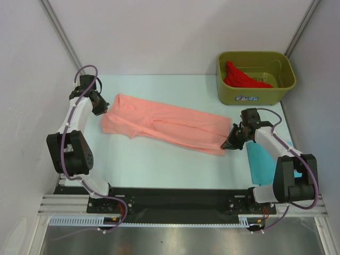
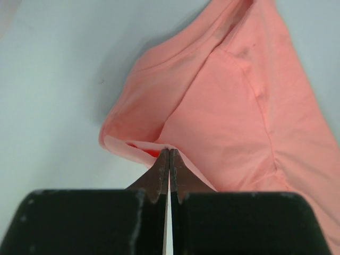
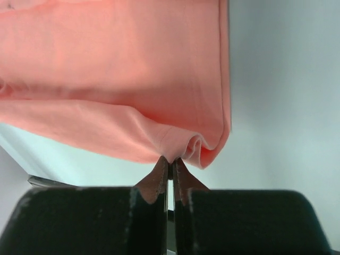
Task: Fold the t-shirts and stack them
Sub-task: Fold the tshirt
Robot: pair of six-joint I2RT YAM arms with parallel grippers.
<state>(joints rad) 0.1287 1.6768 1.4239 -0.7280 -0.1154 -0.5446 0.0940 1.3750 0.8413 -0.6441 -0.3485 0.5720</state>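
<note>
Pink shirt (image 1: pixel 164 125) lies as a long half-folded band across the worktop (image 1: pixel 159 164). Left fingers (image 2: pixel 158 178) are clenched on its left end, right fingers (image 3: pixel 158 180) on its right corner. It looks soft, light and limp, so it will likely sag; hems and corners seem the best holds.

turquoise shirt (image 1: pixel 260 163) partly hidden under right arm (image 1: pixel 276 147)

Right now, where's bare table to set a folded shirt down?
Two patches: table between the pink shirt and the black base rail; far strip between the shirt and back wall, left of the green tub. Right edge is crowded: tub, right arm, turquoise shirt.
</note>
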